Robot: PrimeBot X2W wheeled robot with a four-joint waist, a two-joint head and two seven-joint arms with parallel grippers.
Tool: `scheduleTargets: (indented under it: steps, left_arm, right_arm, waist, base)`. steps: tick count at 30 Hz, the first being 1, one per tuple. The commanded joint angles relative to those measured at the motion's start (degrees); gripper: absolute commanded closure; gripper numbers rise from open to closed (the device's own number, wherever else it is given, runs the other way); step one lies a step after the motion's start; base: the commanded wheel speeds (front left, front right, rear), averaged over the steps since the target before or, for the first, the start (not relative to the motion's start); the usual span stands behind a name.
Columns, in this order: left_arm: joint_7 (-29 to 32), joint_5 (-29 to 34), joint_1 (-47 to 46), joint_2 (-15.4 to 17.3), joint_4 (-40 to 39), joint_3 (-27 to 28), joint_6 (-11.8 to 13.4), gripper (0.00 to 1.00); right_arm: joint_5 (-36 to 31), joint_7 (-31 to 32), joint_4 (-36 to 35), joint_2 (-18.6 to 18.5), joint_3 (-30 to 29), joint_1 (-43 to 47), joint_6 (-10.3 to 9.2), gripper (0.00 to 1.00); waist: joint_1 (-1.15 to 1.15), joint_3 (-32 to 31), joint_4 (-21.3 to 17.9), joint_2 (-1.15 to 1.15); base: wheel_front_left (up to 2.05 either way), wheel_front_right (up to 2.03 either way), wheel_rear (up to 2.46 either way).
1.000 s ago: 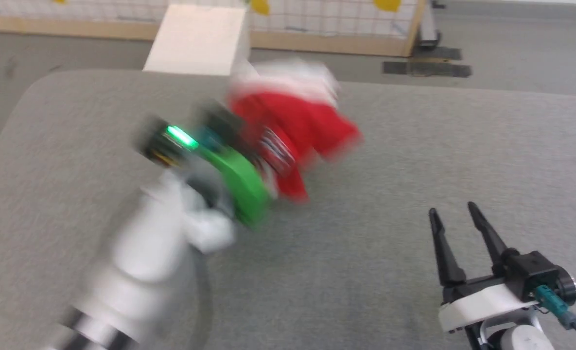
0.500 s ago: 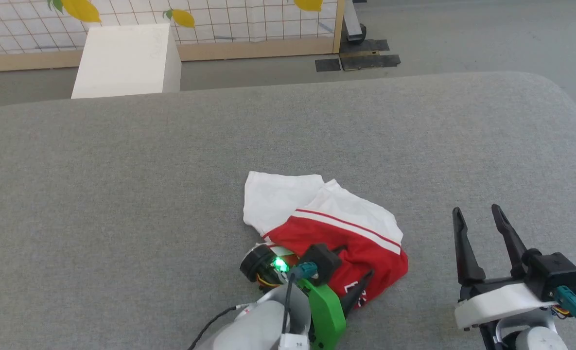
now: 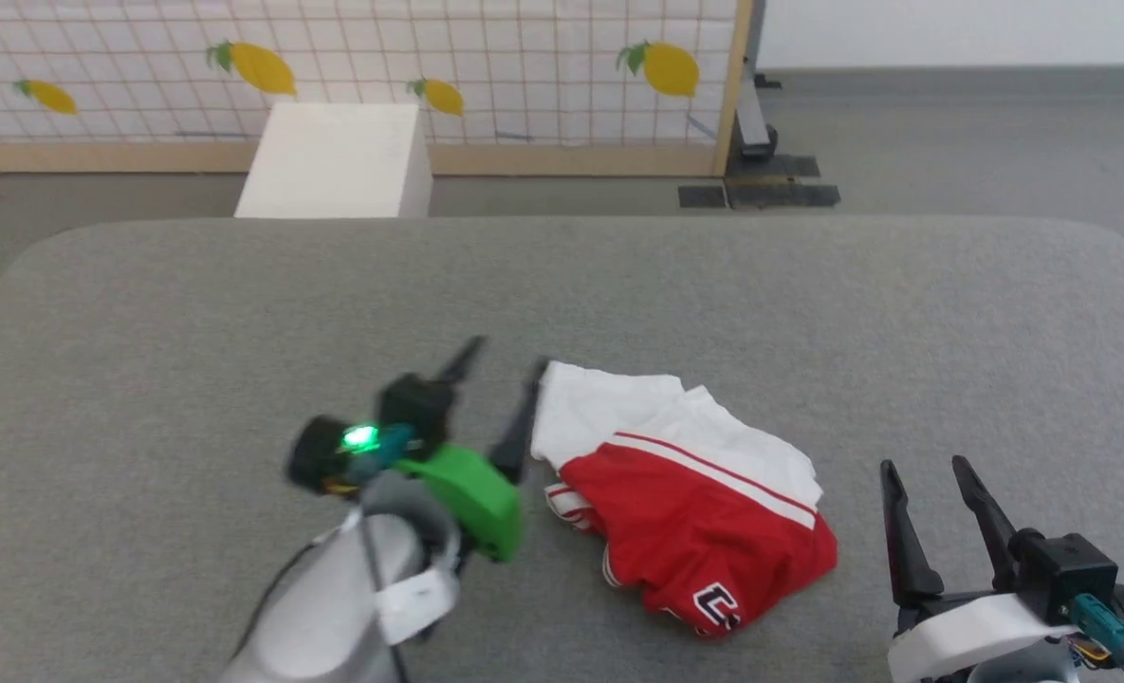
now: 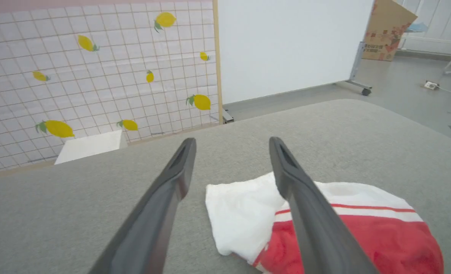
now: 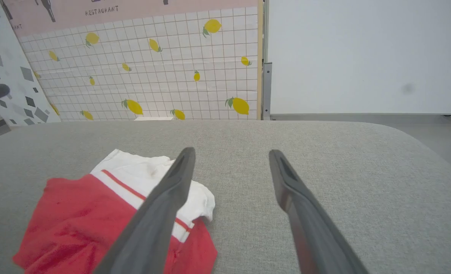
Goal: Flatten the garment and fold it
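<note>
Item: red jersey T-shirt (image 3: 704,517) with white sleeves, bunched and unflattened on the grey padded worktop (image 3: 808,304); left gripper (image 3: 509,353) just beside its white edge, right gripper (image 3: 924,465) near its red side, both with fingers spread and empty, both pointing level well above the worktop, the left having let go of the shirt.

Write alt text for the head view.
A crumpled red-and-white shirt lies in a heap on a gray table. The left gripper, open and empty, is beside its left edge. The right gripper, also open, sits at lower right, apart from it.
</note>
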Motion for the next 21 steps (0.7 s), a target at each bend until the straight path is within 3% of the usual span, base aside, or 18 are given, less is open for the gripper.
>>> scheduleTargets:
  steps: [1,5,10,21]
  left_arm:
    - [-0.4,-0.3,3.1,1.3,-1.7,2.0,1.2,0.00]
    - [-0.4,0.0,11.9,3.2,-7.2,8.1,3.4,0.00]
    - [-0.4,3.1,21.5,3.2,-12.3,12.7,4.5,0.00]
    - [-0.4,9.5,28.1,-1.2,-16.2,17.0,2.1,0.00]
  right_arm:
    - [0.1,0.2,-0.1,0.0,0.0,0.7,-0.09,0.00]
    - [0.5,0.5,-0.6,0.0,-0.1,1.4,-0.09,0.00]
    - [1.2,0.8,-0.8,0.0,-0.2,2.4,-0.09,0.00]
    - [2.0,1.3,-0.3,0.0,0.4,3.6,-0.09,0.00]
  waist:
    - [0.00,-1.8,1.7,0.00]
    - [0.00,-2.4,2.3,0.00]
    - [0.00,-2.7,2.8,0.00]
    - [0.00,-2.6,3.3,0.00]
  base:
    - [0.00,0.00,0.00]
    - [0.00,0.00,0.00]
    - [0.00,0.00,0.00]
    - [0.00,0.00,0.00]
